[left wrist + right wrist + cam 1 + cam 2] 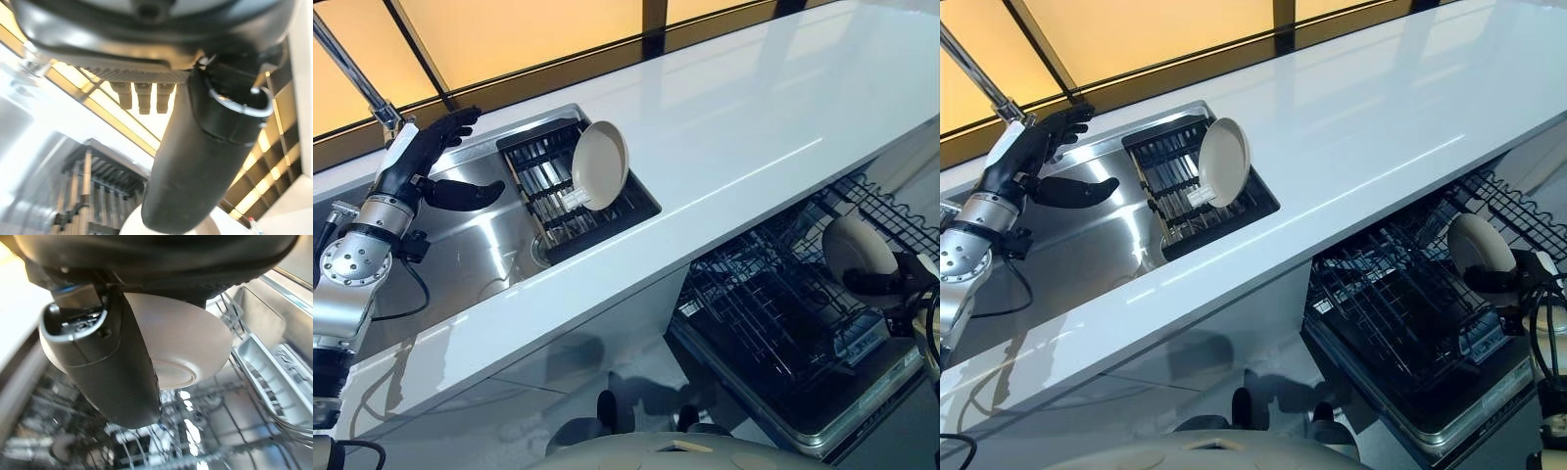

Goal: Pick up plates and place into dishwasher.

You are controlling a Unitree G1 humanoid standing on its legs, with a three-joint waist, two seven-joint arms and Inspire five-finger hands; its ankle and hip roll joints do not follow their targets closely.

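Left hand spread and empty above the sink. One plate stands on edge in the sink rack, face toward that hand. White worktop. Right hand grips a second plate, upright over the dishwasher rack. No legible writing.

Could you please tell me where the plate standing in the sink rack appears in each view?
Left eye view: plate, upper centre, upright in the sink rack.
Right eye view: same plate, upper centre.
Left wrist view: pale rim, bottom edge, likely it.
Right wrist view: another plate.
Shared landmark: the rack.
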